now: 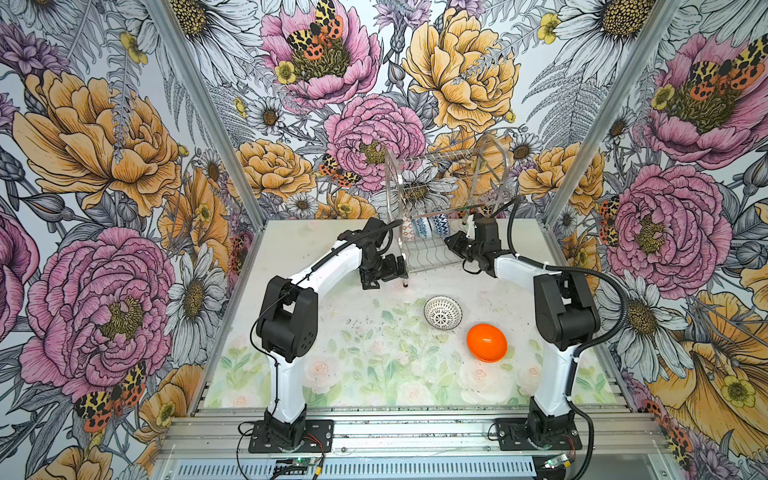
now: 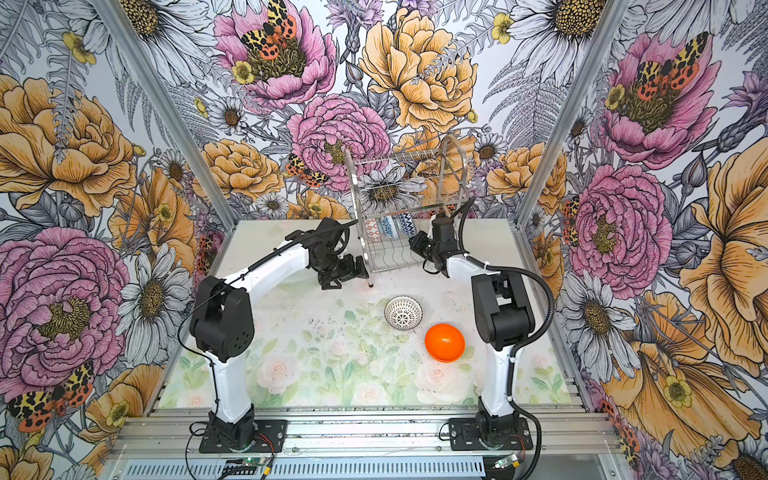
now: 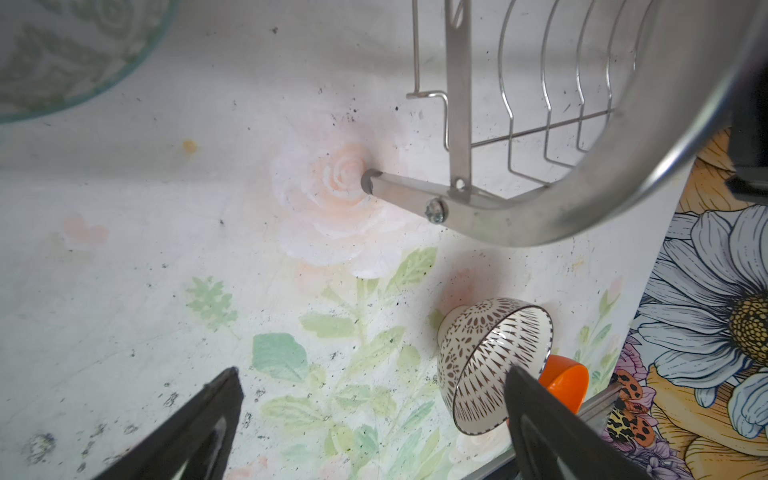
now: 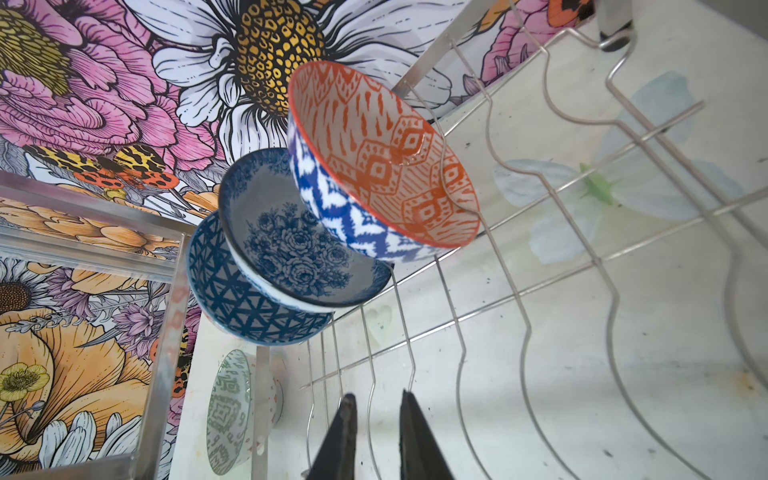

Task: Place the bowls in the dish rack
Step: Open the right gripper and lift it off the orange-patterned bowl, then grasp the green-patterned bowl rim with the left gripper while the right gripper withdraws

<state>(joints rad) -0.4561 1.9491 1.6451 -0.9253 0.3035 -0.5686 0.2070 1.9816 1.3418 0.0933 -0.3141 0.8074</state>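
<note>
The dish rack [image 1: 494, 158] [image 2: 455, 153] stands at the back of the table. On its lower tier three bowls stand on edge: an orange-and-blue one [image 4: 382, 166], a blue floral one [image 4: 299, 249] and a blue lattice one [image 4: 249, 303]. My right gripper [image 4: 377, 395] [image 1: 449, 241] reaches into that tier beside them, jaws slightly apart, holding nothing. A grey-green bowl [image 3: 62, 54] [image 4: 228, 411] sits on the table at the rack's left end. My left gripper [image 3: 372, 370] [image 1: 384, 276] hangs wide open and empty by the rack's front left leg. The black-and-white lattice bowl [image 1: 443, 312] [image 3: 490, 361] and the orange bowl [image 1: 486, 342] rest on the table.
The rack's upper tier [image 2: 399, 160] holds nothing. Flowered walls close in the table on three sides. The right arm's elbow [image 1: 561, 307] stands just right of the orange bowl. Bare metal rail lies between the two arm bases.
</note>
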